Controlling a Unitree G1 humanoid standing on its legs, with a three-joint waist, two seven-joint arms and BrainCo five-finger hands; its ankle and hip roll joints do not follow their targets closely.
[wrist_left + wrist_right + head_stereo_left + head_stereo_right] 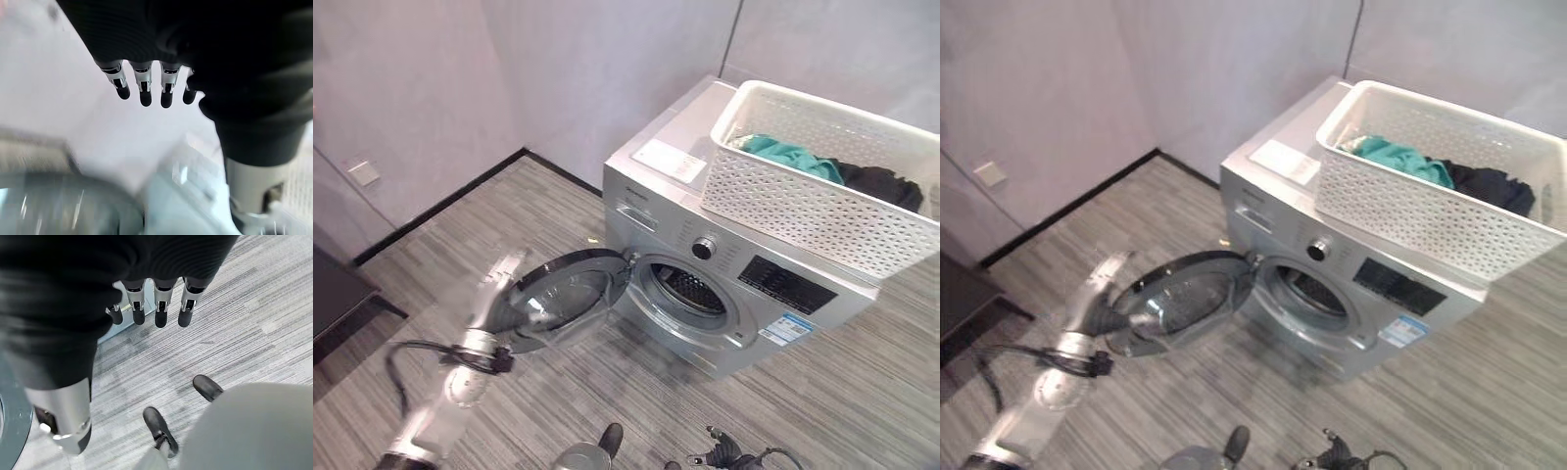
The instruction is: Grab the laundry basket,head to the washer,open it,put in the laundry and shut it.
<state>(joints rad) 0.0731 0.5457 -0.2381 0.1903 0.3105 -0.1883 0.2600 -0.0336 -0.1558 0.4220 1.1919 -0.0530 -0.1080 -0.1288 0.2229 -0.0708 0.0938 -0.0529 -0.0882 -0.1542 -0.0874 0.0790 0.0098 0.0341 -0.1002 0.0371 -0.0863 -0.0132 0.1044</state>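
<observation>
Grey floor (862, 392), basket (803, 211) atop washer (656, 181), left hand (146, 83) apart.

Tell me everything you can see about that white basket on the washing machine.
The laundry basket is white, rectangular, seemingly plastic, its walls pierced with small holes below a solid rim. It rests upright on the silver washer's top, toward its right side, overhanging the front edge above the control panel. Inside lie a teal garment and a black garment, well below the rim. No robot hand touches it. The washer door below hangs open.
</observation>
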